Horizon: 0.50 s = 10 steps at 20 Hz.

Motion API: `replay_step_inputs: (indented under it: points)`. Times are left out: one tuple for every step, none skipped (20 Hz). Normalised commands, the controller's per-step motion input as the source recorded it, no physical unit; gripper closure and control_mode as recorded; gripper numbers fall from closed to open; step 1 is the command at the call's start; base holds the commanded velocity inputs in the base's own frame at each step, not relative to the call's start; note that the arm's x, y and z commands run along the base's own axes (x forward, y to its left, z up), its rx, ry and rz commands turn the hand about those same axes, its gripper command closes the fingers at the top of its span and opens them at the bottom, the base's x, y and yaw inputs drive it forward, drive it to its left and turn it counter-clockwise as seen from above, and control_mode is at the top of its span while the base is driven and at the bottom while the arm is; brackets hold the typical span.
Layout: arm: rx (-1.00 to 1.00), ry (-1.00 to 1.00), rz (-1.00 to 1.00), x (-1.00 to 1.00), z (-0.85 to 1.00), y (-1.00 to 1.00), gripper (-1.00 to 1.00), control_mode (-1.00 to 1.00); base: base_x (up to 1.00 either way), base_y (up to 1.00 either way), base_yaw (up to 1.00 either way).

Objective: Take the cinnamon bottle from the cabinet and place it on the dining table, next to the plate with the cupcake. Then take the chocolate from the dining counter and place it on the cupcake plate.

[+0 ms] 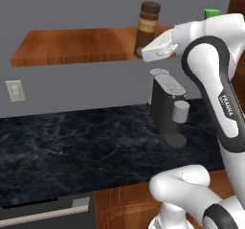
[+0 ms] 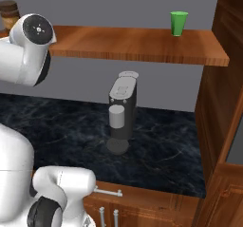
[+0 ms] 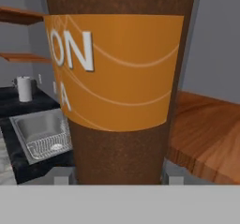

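Hand view: cinnamon bottle (image 3: 119, 101) sits between the claw (image 3: 117, 180) tips, apparently gripped low on the body | bottle upright at cabinet (image 1: 72, 46) front edge, right part | rigid smooth cylinder, likely light, tall so tippy; grab mid-body on label band | shelf: reddish wood grain

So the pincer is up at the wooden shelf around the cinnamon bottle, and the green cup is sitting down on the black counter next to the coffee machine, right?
Not quite. The green cup stands up on the wooden shelf, near its right end, not on the black counter; the right base view shows it. The rest holds: the pincer is at the shelf around the cinnamon bottle, and the coffee machine stands on the counter.
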Motion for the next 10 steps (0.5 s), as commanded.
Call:
replay_step_inputs:
  points:
    - [0.05, -0.04, 0.06, -0.94, 0.03, -0.25, 1.00, -1.00, 0.00, 0.00, 0.00]
    - [0.07, 0.00, 0.04, -0.92, 0.02, -0.27, 1.00, -1.00, 0.00, 0.00, 0.00]
    - [0.07, 0.00, 0.04, -0.86, 0.00, -0.28, 1.00, -1.00, 0.00, 0.00, 0.00]
    - [0.08, 0.04, 0.03, -0.76, 0.00, -0.32, 1.00, -1.00, 0.00, 0.00, 0.00]
    - [0.08, 0.05, 0.03, -0.75, -0.01, -0.34, 1.00, -1.00, 0.00, 0.00, 0.00]
    - [0.04, 0.04, 0.04, -0.76, -0.06, -0.36, 1.00, -1.00, 0.00, 0.00, 0.00]
    - [0.03, 0.05, 0.03, -0.73, -0.11, -0.37, 1.00, -1.00, 0.00, 0.00, 0.00]
    - [0.00, 0.12, 0.02, -0.65, -0.21, -0.38, 1.00, -1.00, 0.00, 0.00, 0.00]
    - [0.00, 0.16, 0.02, -0.55, -0.33, -0.36, 1.00, -1.00, 0.00, 0.00, 0.00]
    - [0.00, 0.16, 0.02, -0.52, -0.37, -0.35, 1.00, -1.00, 0.00, 0.00, 0.00]
